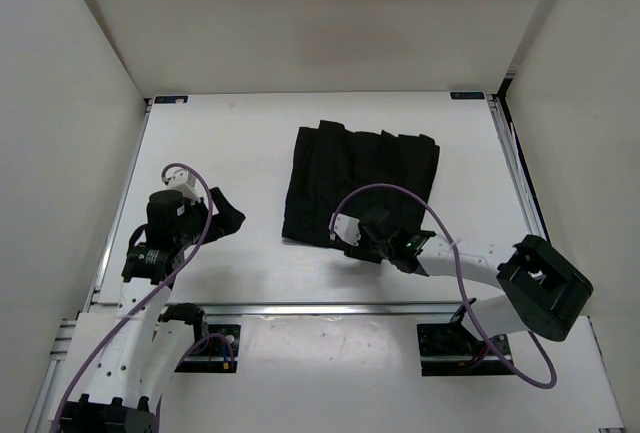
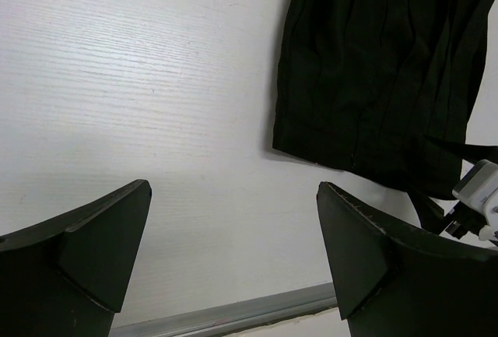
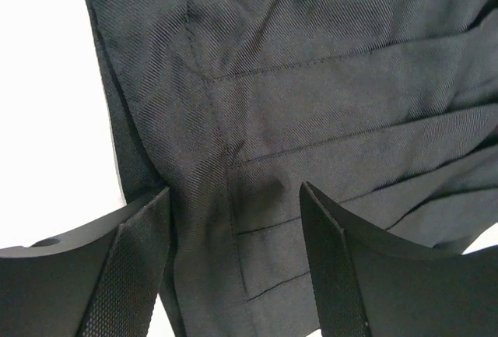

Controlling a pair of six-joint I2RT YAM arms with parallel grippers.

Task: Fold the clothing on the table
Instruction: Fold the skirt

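Clothing (image 1: 360, 183): lying spread on middle part of desk (image 1: 230, 143), pleats running front to back. Top view: placing left hand (image 1: 222, 218) over bare desk, left of garment and apart from it; right hand (image 1: 368, 238) at near hem. Left wrist view: showing fingers gaping wide, garment corner ahead. Right wrist view: showing fingers standing apart over pleated weave, pinching nothing; stitching showing only here.
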